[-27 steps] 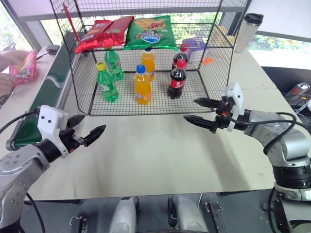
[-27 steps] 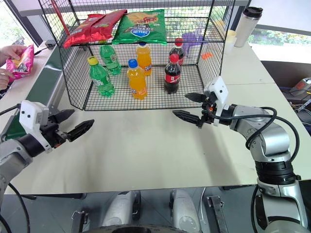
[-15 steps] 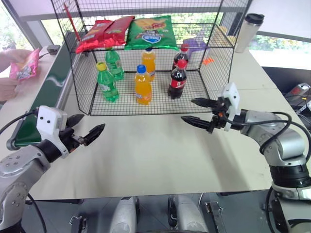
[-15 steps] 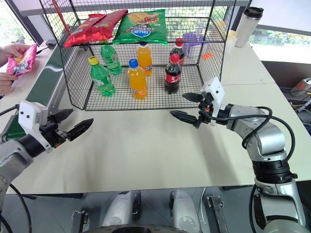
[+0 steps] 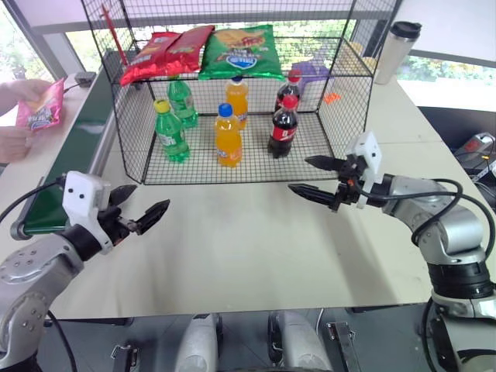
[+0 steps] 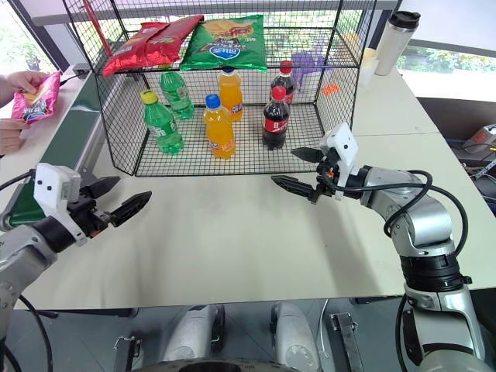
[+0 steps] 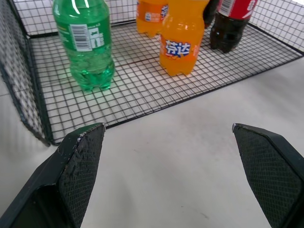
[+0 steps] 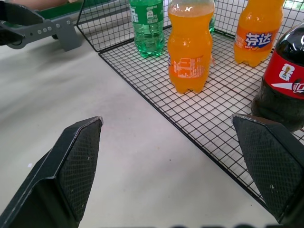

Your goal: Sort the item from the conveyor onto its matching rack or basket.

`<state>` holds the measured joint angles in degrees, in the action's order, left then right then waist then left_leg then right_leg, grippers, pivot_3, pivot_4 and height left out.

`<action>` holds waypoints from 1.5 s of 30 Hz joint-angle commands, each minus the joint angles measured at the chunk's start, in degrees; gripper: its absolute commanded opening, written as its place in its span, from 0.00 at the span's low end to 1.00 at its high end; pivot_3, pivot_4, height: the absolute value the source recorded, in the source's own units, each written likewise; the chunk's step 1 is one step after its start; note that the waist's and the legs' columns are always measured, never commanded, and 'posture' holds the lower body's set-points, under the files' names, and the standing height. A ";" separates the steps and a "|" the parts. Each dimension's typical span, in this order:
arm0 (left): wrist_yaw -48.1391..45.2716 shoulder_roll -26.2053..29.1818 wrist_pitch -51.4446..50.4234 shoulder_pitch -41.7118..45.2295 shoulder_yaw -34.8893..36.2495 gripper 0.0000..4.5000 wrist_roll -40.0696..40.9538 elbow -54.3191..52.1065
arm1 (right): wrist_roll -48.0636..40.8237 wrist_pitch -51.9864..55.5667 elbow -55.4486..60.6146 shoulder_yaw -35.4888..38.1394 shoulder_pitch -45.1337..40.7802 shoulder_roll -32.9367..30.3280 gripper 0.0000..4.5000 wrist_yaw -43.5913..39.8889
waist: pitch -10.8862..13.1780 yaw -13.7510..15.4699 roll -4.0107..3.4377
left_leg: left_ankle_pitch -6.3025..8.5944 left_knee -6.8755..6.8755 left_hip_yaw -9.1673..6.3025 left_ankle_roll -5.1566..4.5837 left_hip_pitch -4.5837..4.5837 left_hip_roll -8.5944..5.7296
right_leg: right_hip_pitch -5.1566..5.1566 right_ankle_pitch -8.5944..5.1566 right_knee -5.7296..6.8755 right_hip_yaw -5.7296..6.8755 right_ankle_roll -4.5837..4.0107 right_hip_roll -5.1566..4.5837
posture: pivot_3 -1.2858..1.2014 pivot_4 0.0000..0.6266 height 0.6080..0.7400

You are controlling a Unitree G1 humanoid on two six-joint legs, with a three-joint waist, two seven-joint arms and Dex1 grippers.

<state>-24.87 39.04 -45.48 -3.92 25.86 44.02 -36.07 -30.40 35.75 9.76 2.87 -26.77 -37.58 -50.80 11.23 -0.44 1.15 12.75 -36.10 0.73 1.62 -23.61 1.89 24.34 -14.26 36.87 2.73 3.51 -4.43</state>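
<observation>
- Left gripper (image 5: pixel 138 211) is hovering empty, fingers spread, beside the conveyor (image 5: pixel 84 128).
- Right gripper (image 5: pixel 318 177) is gaping before the rack (image 5: pixel 341 77).
- A person's hand (image 5: pixel 23 91) is holding the chip bag (image 5: pixel 43 107) far beyond the left gripper.

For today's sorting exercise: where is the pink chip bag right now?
In the head views the pink chip bag is at the far left edge, held in a person's hands, beside the green conveyor and left of the wire rack.

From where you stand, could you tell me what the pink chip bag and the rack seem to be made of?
Pink chip bag: likely thin plastic film, glossy, judging by its sheen and crinkled look in the person's hand.
Rack: apparently metal wire with a black coating, forming a thin, rigid grid.
</observation>
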 commanded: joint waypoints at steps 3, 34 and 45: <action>-0.18 0.19 2.05 0.86 0.10 0.98 -1.15 -0.33 | 0.12 -1.17 1.47 0.83 -0.34 0.18 1.00 0.49 | 0.00 -0.02 0.00 | 0.00 0.01 0.00 0.00 0.00 0.00 | 0.00 0.00 0.00 0.00 0.00 0.00 | 0.52 0.24 1.00; -0.35 -0.46 3.57 1.23 -1.32 0.98 -3.44 0.48 | 1.13 -2.02 0.98 -0.64 -0.99 1.17 1.00 1.04 | 0.00 -0.02 0.00 | 0.00 0.00 0.01 0.00 0.00 0.00 | 0.00 0.01 0.02 0.00 0.01 0.00 | 0.52 0.24 1.00; 0.16 -0.85 3.58 1.40 -1.55 0.98 -4.01 0.25 | 1.36 -2.25 0.42 -0.97 -1.30 1.35 1.00 1.19 | 0.00 -0.03 0.00 | 0.00 -0.01 0.01 0.00 0.00 0.00 | 0.00 0.01 0.02 0.00 0.01 0.00 | 0.52 0.24 1.00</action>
<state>-24.84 38.19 -43.24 -2.90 23.70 40.42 -34.89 -29.25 34.50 9.71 1.16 -26.78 -36.47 -49.69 11.23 -0.46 1.15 12.75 -36.10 0.74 1.62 -23.60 1.89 24.34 -14.25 36.90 2.73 3.52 -4.43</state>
